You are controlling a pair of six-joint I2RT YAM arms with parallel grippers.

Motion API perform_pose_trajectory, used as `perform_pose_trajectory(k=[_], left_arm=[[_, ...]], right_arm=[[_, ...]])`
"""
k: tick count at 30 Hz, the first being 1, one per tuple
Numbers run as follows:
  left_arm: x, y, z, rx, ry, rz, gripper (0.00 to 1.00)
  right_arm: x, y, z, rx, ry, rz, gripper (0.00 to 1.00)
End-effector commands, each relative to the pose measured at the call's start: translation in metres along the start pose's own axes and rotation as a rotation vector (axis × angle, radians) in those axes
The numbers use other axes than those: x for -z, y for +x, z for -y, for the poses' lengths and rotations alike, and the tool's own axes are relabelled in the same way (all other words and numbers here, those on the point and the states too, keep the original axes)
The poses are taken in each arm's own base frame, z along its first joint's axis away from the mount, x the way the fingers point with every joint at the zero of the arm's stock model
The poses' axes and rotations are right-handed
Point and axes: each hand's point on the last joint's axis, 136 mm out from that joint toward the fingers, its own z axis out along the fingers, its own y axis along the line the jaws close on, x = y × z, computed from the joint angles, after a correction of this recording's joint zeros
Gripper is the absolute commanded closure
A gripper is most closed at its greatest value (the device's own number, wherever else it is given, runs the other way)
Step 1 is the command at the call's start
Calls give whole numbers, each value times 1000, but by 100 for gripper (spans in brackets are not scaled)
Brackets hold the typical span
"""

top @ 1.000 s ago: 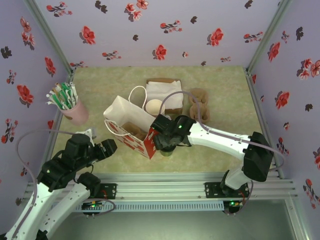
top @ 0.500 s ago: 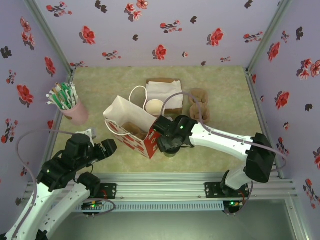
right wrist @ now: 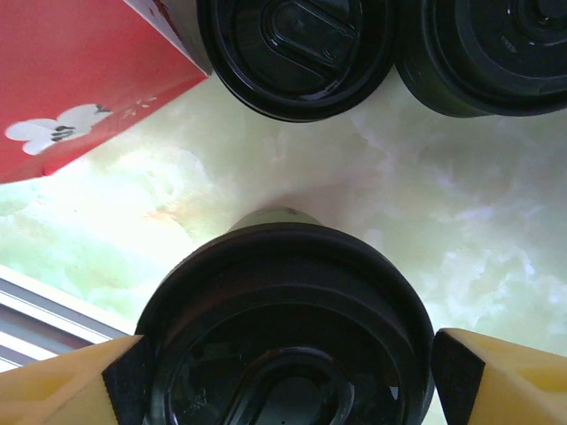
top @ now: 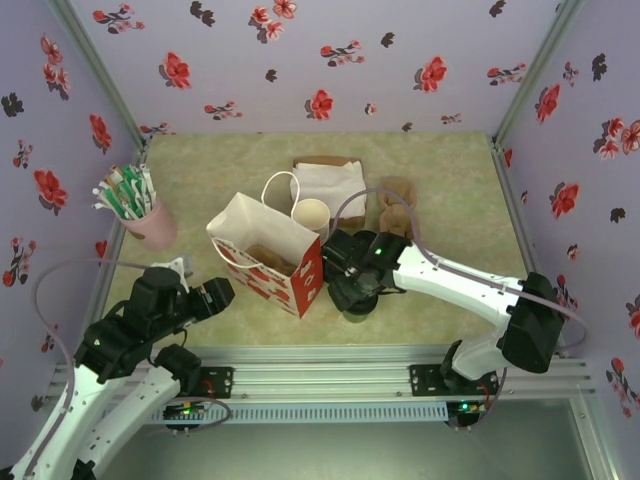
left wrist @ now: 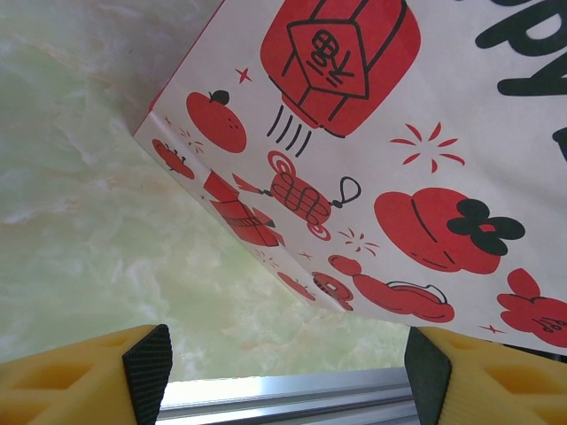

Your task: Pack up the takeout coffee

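The right tool (right wrist: pixel 288 381) is pinching the takeout coffee (right wrist: pixel 283 345). In the wrist view both pads sit against the rim of its black lid, one on each side. Overhead, that tool (top: pixel 352 290) hangs just beside the red end of the paper bag (top: pixel 262 245), so the cup is low by the bag and not yet inside.

My read is that the job now is a lift and a carry. The cup should come straight up and stay level so the lid doesn't pop. It needs to rise above the bag's top edge before it swings across, then come down through the open mouth away from the looped handles. One spare black lid (right wrist: pixel 297 49) and a second lid (right wrist: pixel 496 44) lie close ahead, so a clean vertical rise is the way to avoid nudging them.

The left tool (left wrist: pixel 288 372) is spread wide with nothing between its fingers, and it faces the bag's printed side. It looks well placed to steady the bag if it tips.

The desk (top: pixel 440 180) is pale green and marbled, with a metal rail (top: pixel 330 360) along its near edge. Lilac walls with red flowers (top: pixel 300 60) close the cell in.
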Motion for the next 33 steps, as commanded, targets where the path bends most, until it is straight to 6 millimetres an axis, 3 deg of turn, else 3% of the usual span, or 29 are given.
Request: perform_pose_trajectory(k=[1, 15, 33], left_arm=[[-3, -3, 2, -5, 10, 12, 27], [-5, -3, 2, -7, 9, 11, 27], [-6, -2, 1, -6, 9, 7, 27]], right_arm=[[4, 11, 6, 5, 5, -25, 16], [5, 8, 12, -144, 32, 4, 17], [-2, 13, 12, -177, 71, -21, 19]])
